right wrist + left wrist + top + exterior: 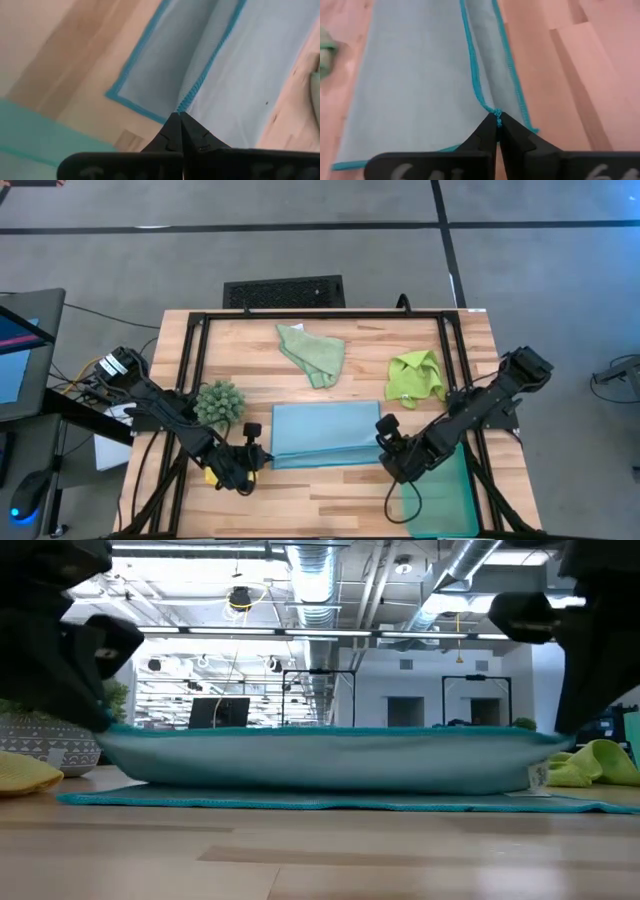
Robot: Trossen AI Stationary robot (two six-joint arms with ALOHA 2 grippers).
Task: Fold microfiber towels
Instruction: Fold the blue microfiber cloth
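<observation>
the light blue towel point(325, 430) is being folded in half on the wooden table point(330, 495), about in the middle and toward the near edge. the left gripper point(252, 452) has its jaws clamped together on the left corner of the towel's far edge, brought over toward the near one, and the right gripper point(392, 448) is pinched the same way on the right corner of that far edge. from the low view the far edge is lifted off the wood between them, hanging in a long shallow fold over the part that lies flat. farther back sit the pale sage green towel point(313, 352), crumpled, and to its right the lime green towel point(415, 377), also bunched. the yellow towel point(212, 475) peeks out under the left arm. a dark-green spiky clump point(219, 402) sits at the left, and a teal tray point(440, 500) lies near the right corner.
</observation>
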